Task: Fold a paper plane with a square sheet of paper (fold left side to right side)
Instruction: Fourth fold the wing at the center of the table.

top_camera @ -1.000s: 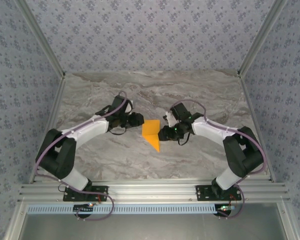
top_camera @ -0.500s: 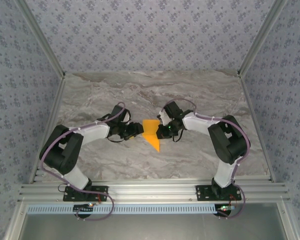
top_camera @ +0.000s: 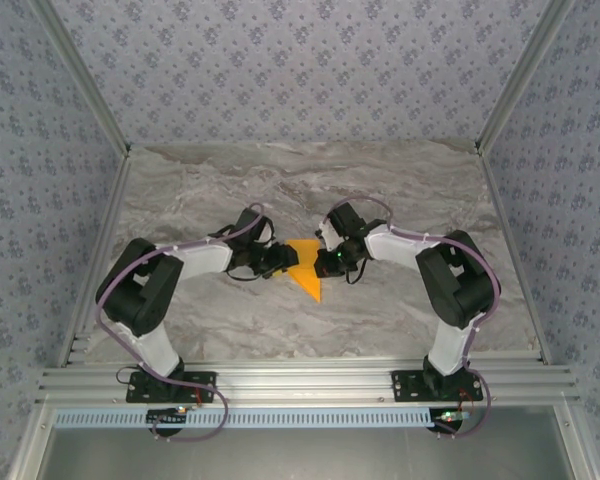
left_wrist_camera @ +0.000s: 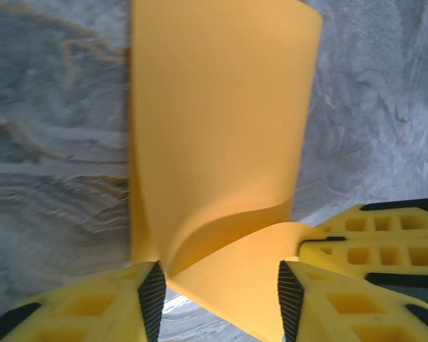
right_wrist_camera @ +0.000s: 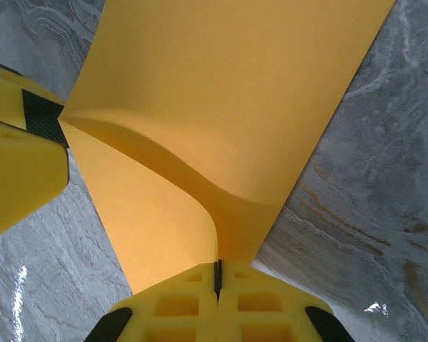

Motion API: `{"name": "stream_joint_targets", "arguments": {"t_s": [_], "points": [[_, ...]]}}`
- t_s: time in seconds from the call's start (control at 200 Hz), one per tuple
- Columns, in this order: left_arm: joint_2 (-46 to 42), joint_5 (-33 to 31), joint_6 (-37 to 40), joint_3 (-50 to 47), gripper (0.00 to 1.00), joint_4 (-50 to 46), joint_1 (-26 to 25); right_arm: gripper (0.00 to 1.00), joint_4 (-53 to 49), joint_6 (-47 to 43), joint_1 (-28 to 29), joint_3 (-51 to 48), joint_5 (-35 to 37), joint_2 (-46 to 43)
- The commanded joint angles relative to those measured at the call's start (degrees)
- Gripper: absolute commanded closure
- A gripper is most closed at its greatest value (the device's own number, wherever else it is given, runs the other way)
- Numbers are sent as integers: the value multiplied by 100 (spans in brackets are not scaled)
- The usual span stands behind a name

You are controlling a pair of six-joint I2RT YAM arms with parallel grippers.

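Paper (top_camera: 308,278) between left gripper (left_wrist_camera: 221,292), right gripper (right_wrist_camera: 216,274)

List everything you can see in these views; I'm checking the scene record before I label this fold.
sheet of paper: one, orange-yellow, partly folded, mid-table between the two end effectors, pointed tip toward the arm bases
table: one, grey-brown marble pattern, under the sheet
wall panels: three, grey-blue floral print, back and both sides
frame rail: one, silver aluminium, along the near edge
left arm: one, black and white, reaching inward
right arm: one, black and white, reaching inward
left end effector: one, yellow with black pads, jaws apart around the sheet's edge
right end effector: one, yellow, shut on the sheet
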Motion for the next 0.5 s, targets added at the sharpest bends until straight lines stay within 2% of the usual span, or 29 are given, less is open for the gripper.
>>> {"name": "stream_joint_targets", "arguments": {"t_s": [0.0, 0.13, 0.255, 0.325, 0.495], "points": [[152, 117, -61, 245, 60, 176, -76, 95, -118, -42, 3, -18, 101, -161], [179, 125, -126, 289, 69, 190, -117, 89, -108, -51, -11, -94, 205, -323], [99, 125, -223, 324, 70, 179, -124, 66, -38, -37, -4, -283, 558, -781], [72, 126, -272, 388, 69, 103, -124, 57, -20, -70, 24, -434, 841, -1126], [12, 126, -384, 514, 67, -108, -124, 48, 59, -175, 311, -869, 1482, -1998]]}}
